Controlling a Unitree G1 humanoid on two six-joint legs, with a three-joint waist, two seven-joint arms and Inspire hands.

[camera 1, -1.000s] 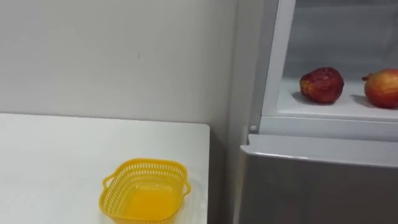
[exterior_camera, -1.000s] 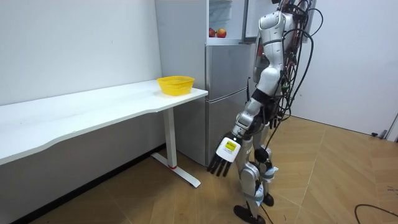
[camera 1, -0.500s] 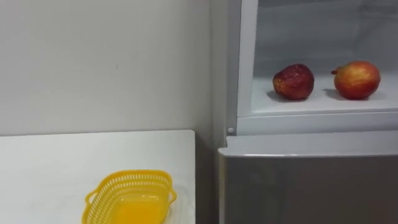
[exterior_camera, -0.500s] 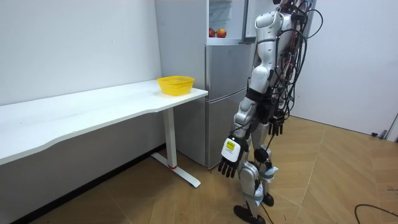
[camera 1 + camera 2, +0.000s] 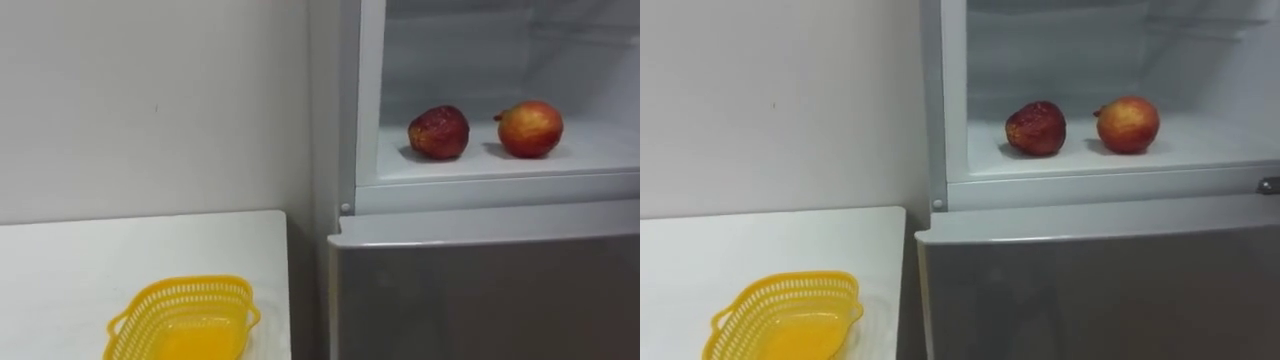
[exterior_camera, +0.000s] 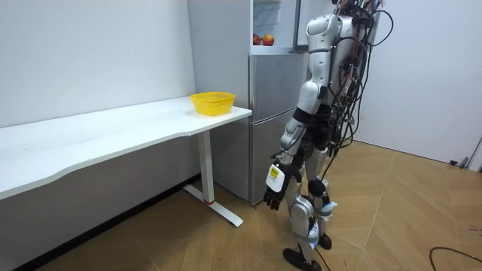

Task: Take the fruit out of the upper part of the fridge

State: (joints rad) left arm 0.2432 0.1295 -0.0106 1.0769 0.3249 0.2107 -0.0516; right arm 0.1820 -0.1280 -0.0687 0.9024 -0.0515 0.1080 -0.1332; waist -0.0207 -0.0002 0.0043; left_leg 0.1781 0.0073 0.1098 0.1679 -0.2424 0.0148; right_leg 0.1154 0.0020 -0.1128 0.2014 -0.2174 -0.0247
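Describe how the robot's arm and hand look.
The left arm has glossy silver-white shells with dark joints. The left hand has dark fingers and a white tag with a yellow mark on its back. Dark cables hang behind the torso.

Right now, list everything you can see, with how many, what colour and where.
Apples: two. A dark red one is on the left and a red-and-yellow one on the right, apart on the open upper fridge shelf.
Shelf: one, white, inside the upper fridge compartment.
Fridge: one, grey, lower door shut, right of the table.
Basket: one, yellow, on the table near the end by the fridge, with nothing visible inside.
Table: one, white, against the wall.
Wall: white, behind the table.
Floor: wooden, under the robot.
Left hand: hanging low beside the robot, which stands before the fridge, fingers relaxed, holding nothing.
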